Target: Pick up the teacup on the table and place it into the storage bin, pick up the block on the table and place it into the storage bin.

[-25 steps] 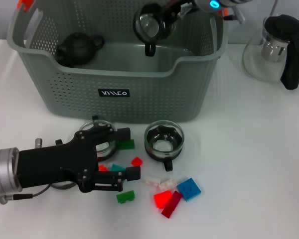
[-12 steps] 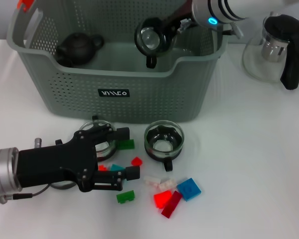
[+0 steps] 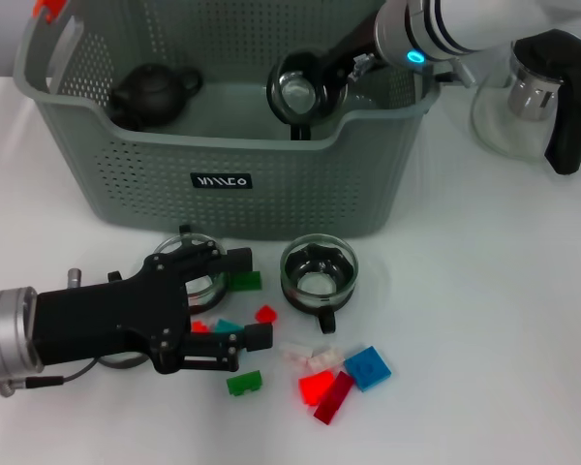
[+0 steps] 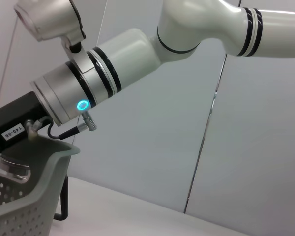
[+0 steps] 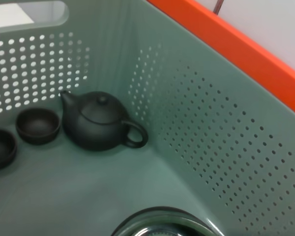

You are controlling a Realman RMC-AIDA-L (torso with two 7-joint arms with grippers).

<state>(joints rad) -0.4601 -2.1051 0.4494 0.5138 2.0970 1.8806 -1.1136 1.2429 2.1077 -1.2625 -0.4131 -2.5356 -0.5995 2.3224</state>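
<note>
Head view: we see our right gripper (image 3: 321, 76) clamped on a glass teacup (image 3: 302, 92) with black rim inside the grey-green storage bin (image 3: 271, 184); left gripper (image 3: 240, 302) spread wide over the bench (image 3: 484, 320) blocks (image 3: 320, 373).

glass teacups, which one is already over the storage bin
The glass teacup held by the right tool, inside the storage bin. The other three stand on the table: one before the bin, two partly under the left tool.

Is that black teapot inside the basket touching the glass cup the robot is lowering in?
Apart. The head view shows bare basket floor between the teapot and the glass cup held by the right gripper.
</note>
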